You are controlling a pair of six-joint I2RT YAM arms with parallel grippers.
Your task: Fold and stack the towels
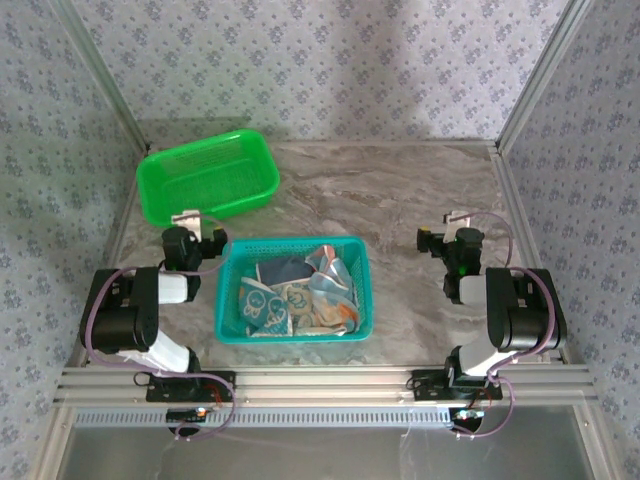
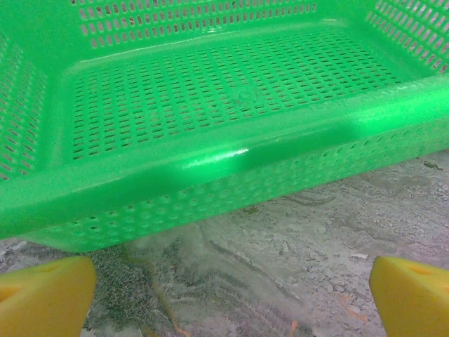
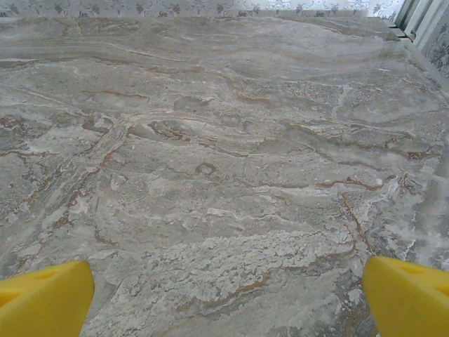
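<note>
Top view, counter (image 1: 420,190): grey marbled slab with patterned walls on three sides.
Top view, towels (image 1: 295,292): crumpled, unfolded heap inside the teal basket (image 1: 224,300). Pieces visible are teal with white figures, dark slate-blue, and light blue with orange.
Top view, teal basket: near edge of the counter, between the two arms.
Top view, green basket (image 1: 208,172): far left, behind the teal basket and apart from it.
Top view, left end effector (image 1: 189,217): close to the green basket's near rim; contact cannot be told.
Top view, right end effector (image 1: 457,218): over open counter, well apart from both baskets.
Left wrist view, left fingers (image 2: 45,295): yellow, in opposite lower corners, spread wide with nothing between them. The green basket's near wall is just ahead.
Right wrist view, right fingers (image 3: 407,295): yellow, spread wide, gripping nothing, with marbled counter ahead.
</note>
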